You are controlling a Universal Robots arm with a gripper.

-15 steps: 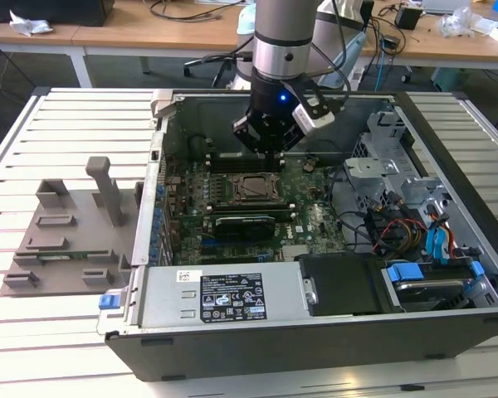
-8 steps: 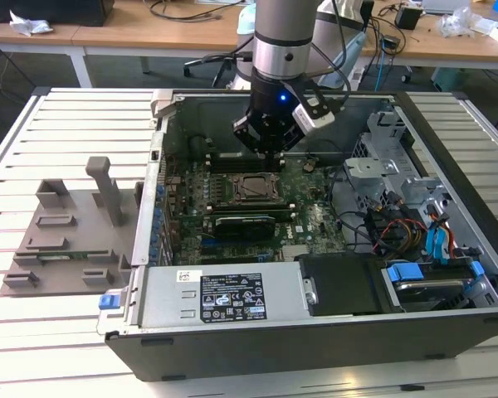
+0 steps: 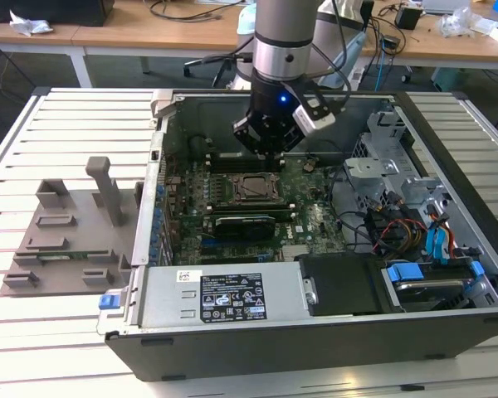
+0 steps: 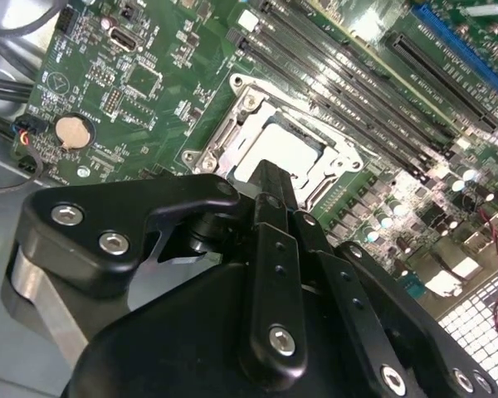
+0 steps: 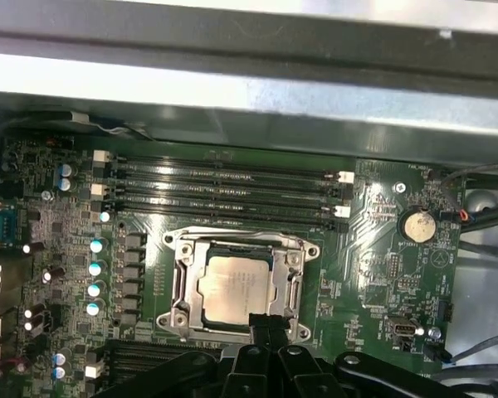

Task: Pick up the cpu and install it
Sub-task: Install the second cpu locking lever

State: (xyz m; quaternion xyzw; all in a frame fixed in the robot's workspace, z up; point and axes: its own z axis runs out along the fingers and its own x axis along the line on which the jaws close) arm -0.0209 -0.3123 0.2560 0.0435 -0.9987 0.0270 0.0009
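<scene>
Already socketed, the small flat silvery-grey square cpu (image 5: 236, 288) looks light, rigid, fragile, edge-grip only; my black end effector (image 5: 266, 325) is shut and empty.

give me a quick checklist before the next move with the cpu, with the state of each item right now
1. cpu lies inside the socket frame, in both wrist views: ok.
2. cpu sits level and square in the frame, no corner visibly raised in the first wrist view: ok.
3. Whether the cpu is fully seated on its contacts: cannot tell.
4. gripper is at the socket's edge, its tip over the cpu's rim: ok.
5. gripper is shut and not holding the cpu: ok.
6. Gripper is above the motherboard inside the case in the exterior view, clear of the cables: ok.
</scene>
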